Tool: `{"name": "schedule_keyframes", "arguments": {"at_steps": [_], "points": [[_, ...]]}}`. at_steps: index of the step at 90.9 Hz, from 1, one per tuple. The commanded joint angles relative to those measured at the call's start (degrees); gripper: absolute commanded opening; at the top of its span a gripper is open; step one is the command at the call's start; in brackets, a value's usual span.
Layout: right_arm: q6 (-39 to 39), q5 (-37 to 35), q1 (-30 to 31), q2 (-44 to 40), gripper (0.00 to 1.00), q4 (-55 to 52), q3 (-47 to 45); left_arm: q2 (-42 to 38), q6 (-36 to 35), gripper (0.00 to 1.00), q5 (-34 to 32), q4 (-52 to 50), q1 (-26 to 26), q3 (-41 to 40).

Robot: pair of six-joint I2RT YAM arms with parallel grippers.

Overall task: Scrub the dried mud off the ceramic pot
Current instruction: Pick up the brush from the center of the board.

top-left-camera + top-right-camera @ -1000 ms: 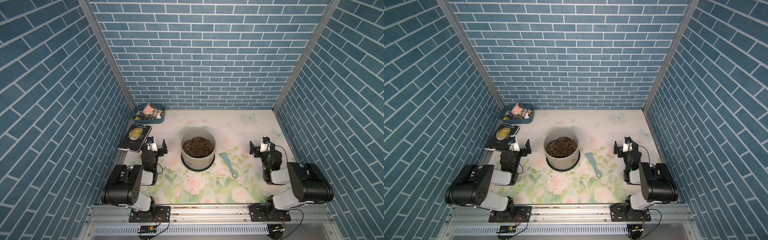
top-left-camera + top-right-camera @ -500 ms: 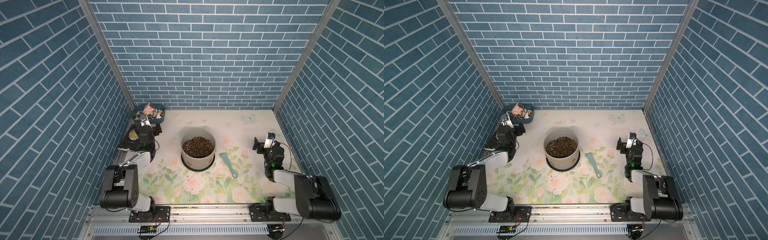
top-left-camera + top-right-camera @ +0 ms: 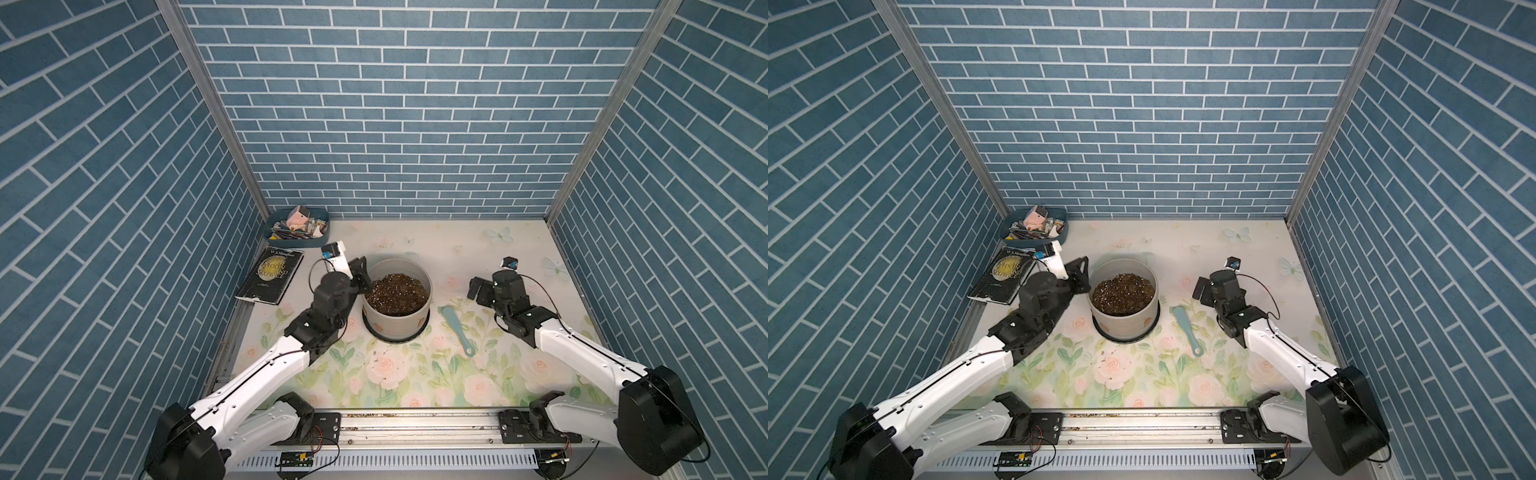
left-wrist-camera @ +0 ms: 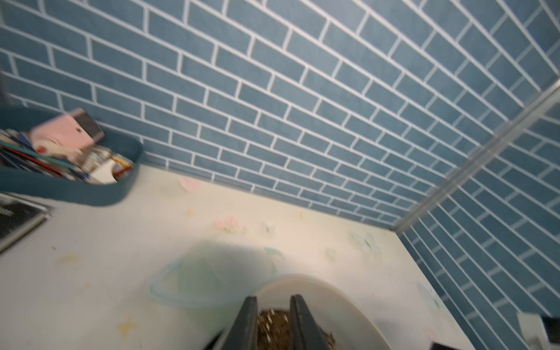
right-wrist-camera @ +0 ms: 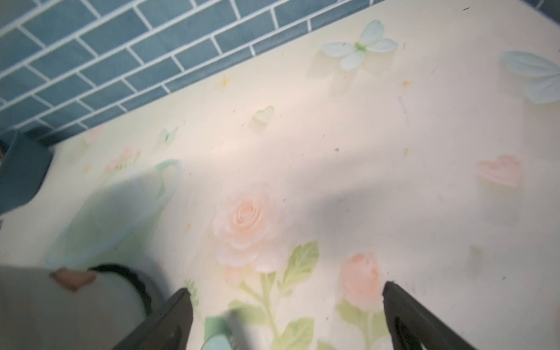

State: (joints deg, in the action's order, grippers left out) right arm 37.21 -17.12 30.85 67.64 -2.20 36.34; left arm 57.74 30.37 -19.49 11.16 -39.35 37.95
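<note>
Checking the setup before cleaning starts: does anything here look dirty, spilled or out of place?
Yes. The ceramic pot carries a pinkish-brown dried mud patch low on its wall, on the side facing the teal brush. A few dark crumbs lie scattered on the mat in front of the pot, like spilled soil.

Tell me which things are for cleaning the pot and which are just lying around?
For the job:
- ceramic pot
- dried mud, a patch on its wall
- teal brush
- left fingers, at the pot's rim
- right fingers, open near the brush

Just lying about:
- black book
- blue tray of clutter
</note>
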Motion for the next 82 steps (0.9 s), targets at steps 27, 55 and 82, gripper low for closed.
{"name": "schedule_keyframes", "arguments": {"at_steps": [27, 55, 82], "points": [[-6.1, 7.3, 10.9, 8.9, 0.82, 2.6, -6.0, -7.1, 1.5, 0.32, -7.2, 0.5, -9.3, -6.6], [-6.2, 10.6, 11.1, 15.1, 0.68, 6.4, -6.0, -13.1, 3.1, 0.41, -10.3, -2.6, -9.3, -8.5], [-3.6, 6.6, 13.0, 15.7, 0.65, 2.7, -8.5, -14.8, 5.1, 0.41, -8.0, -2.7, -9.3, -10.9]]}}
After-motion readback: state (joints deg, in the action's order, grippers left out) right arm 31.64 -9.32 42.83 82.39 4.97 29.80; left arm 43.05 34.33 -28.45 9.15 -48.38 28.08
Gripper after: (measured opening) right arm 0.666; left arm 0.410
